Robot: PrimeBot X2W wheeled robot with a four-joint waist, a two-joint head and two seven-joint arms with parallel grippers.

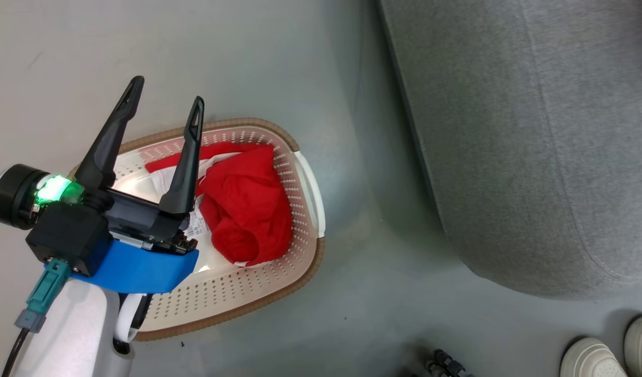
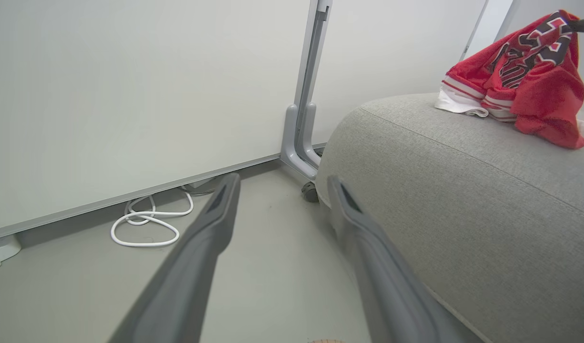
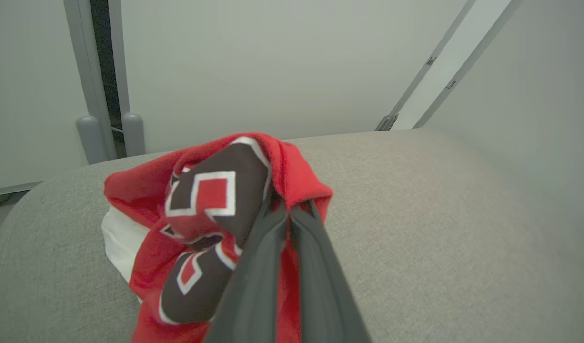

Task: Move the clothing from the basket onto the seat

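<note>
Clothing (image 1: 247, 209) in basket (image 1: 258, 285), shoes (image 1: 593, 360) near seat (image 1: 509, 131)

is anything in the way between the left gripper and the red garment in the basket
Nothing visible does. The left gripper hangs open over the basket, and the red garment lies uncovered inside it, nothing on top. How far above it the fingers are cannot be told.

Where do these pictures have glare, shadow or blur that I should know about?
Head view: glare inside the basket beside the left gripper; soft shadow on the floor along the seat. Left wrist view: its own fingers blur near the lens. Right wrist view: even light; the right gripper looks soft, the red garment sharper.
</note>
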